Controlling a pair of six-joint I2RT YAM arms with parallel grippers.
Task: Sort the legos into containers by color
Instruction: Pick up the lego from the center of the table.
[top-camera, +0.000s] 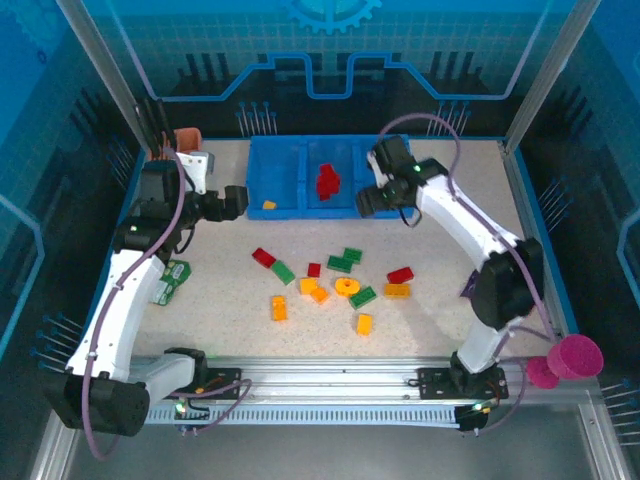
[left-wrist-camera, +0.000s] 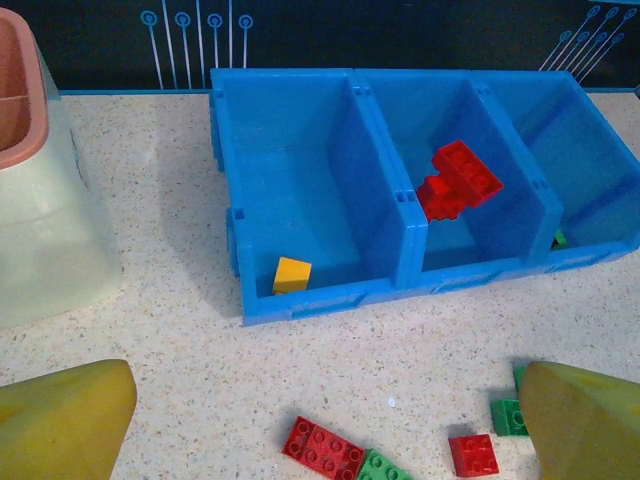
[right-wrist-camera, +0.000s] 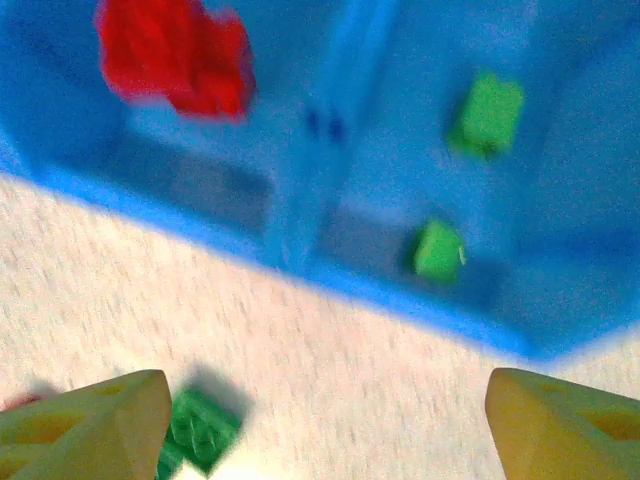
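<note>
The blue tray (top-camera: 287, 165) stands at the back centre of the table. Its left compartment holds one yellow brick (left-wrist-camera: 292, 274), the middle one red bricks (left-wrist-camera: 457, 180), and the right one two green bricks (right-wrist-camera: 487, 115). Several loose legos lie mid-table, among them a red brick (top-camera: 263, 257), a green one (top-camera: 345, 261) and the round yellow piece (top-camera: 347, 287). My left gripper (top-camera: 235, 200) is open and empty, just left of the tray's front. My right gripper (top-camera: 375, 195) is open and empty over the tray's front right edge, with a green brick (right-wrist-camera: 200, 430) on the table beside its left finger.
A tan cup with an orange rim (left-wrist-camera: 40, 200) stands left of the tray, close to the left arm. A green snack packet (top-camera: 175, 280) lies by the left arm. A pink cup (top-camera: 575, 357) sits at the front right, off the table edge.
</note>
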